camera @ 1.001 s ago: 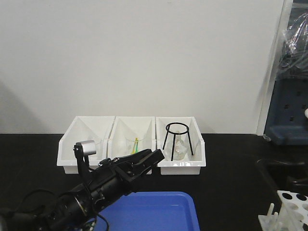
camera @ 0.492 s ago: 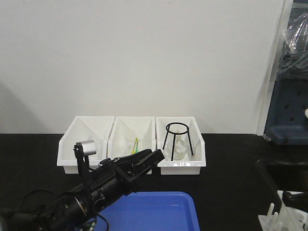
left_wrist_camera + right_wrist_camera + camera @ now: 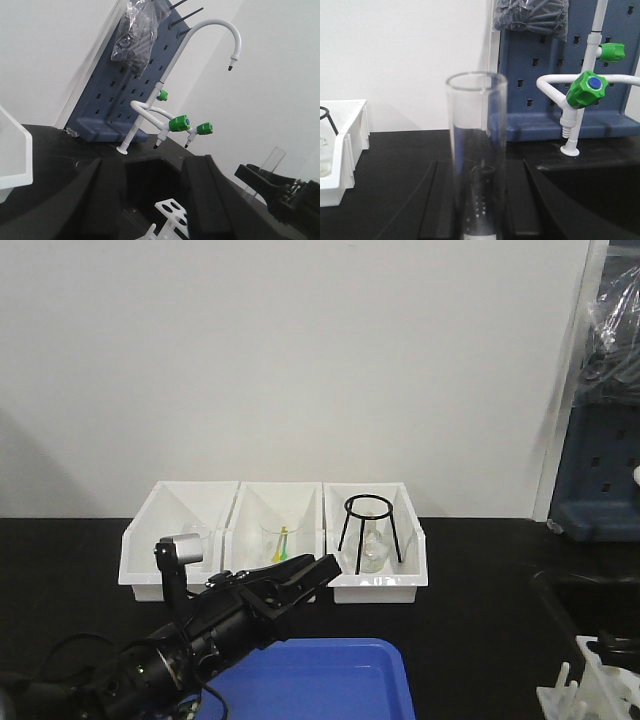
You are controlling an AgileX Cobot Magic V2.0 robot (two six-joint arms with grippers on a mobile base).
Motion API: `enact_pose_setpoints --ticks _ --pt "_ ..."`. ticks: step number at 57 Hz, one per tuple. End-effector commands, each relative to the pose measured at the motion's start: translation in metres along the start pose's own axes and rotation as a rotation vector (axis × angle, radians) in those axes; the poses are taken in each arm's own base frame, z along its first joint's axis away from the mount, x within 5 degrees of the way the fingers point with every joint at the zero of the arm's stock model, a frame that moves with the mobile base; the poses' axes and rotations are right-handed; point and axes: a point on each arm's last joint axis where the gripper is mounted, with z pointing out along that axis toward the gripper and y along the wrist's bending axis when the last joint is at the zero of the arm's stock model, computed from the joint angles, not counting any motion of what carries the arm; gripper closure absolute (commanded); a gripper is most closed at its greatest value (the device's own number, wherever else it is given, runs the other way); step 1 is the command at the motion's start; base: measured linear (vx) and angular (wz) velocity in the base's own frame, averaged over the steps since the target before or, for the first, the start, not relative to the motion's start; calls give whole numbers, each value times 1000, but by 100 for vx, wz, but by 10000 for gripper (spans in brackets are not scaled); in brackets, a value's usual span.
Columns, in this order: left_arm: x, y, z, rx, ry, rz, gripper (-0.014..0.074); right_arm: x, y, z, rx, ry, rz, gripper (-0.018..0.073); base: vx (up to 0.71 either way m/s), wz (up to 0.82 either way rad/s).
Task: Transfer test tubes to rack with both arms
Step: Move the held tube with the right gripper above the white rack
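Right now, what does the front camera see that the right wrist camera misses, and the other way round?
Only the front view: the blue tray and the left claw. Only the right wrist view: a glass test tube, upright in the right claw, and the tap's green knobs. Both: the blue pegboard and the white bin holding the black tripod ring.

Bright even light (soft focus); faint reflections on test tube (image 3: 476, 150).
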Motion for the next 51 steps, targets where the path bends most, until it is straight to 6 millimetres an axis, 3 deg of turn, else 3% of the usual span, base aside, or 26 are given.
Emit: enact_pose_setpoints --ticks 1,27,43,51 --pt "-26 -19 2 83 -116 11 185 -16 0 6 -6 -144 5 566 0 0" --pt "-26 -18 2 80 -114 11 185 1 5 13 -41 -67 32 566 0 0" --pt "-26 -18 2 80 -114 11 185 24 9 25 -48 -29 36 566 0 0" --pt "-26 -18 2 80 -114 11 185 40 10 18 -54 -7 23 566 0 0"
